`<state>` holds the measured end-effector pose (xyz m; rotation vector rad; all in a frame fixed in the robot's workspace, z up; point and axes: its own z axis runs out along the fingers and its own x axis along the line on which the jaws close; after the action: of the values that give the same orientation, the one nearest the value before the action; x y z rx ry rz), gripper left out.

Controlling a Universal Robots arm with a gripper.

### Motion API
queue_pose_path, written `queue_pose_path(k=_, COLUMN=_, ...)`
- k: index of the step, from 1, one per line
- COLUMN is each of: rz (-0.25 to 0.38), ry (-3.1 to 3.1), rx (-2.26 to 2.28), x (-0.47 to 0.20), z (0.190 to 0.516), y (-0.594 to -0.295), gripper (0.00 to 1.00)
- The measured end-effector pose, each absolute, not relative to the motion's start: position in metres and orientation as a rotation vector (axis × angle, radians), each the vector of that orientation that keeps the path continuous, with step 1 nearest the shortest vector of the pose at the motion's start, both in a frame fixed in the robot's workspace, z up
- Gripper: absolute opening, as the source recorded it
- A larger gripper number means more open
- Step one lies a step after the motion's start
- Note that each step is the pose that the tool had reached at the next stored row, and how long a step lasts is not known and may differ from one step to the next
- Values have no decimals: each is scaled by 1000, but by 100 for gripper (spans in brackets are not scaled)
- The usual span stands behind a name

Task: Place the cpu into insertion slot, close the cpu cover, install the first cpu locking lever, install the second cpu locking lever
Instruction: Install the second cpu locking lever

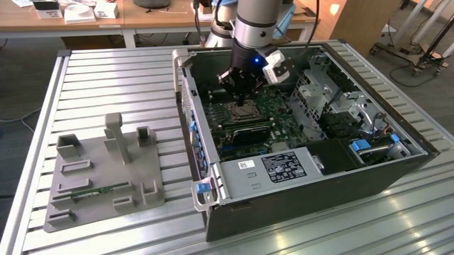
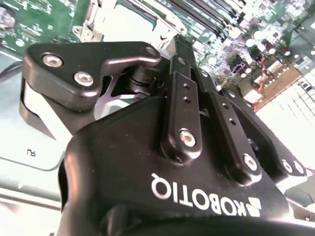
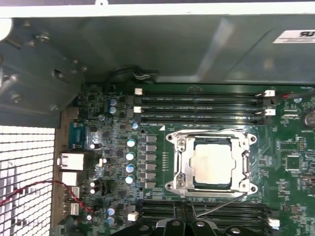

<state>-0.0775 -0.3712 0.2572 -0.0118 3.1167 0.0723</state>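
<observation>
silvery square cpu [image 3: 212, 164] under windowed metal cpu cover [image 3: 182, 167] — black gripper [image 3: 184, 212] fingers pressed together, empty

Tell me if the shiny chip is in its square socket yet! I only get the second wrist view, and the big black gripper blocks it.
Observer: Yes. In the first wrist view the cpu lies flat in the insertion slot.
Operator: Is the metal lid down on it?
Observer: The cpu cover lies flat around the cpu, whose silvery top shows through the cover's window.
Operator: Where's my gripper?
Observer: In the exterior view the gripper hangs just above the insertion slot, inside the open computer case.
</observation>
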Motion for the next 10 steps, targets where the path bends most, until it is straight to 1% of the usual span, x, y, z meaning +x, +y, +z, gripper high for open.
queue_pose_path(k=10, rz=72, ry=3117, rx=-12, x=-66, z=256, y=-372, gripper=10)
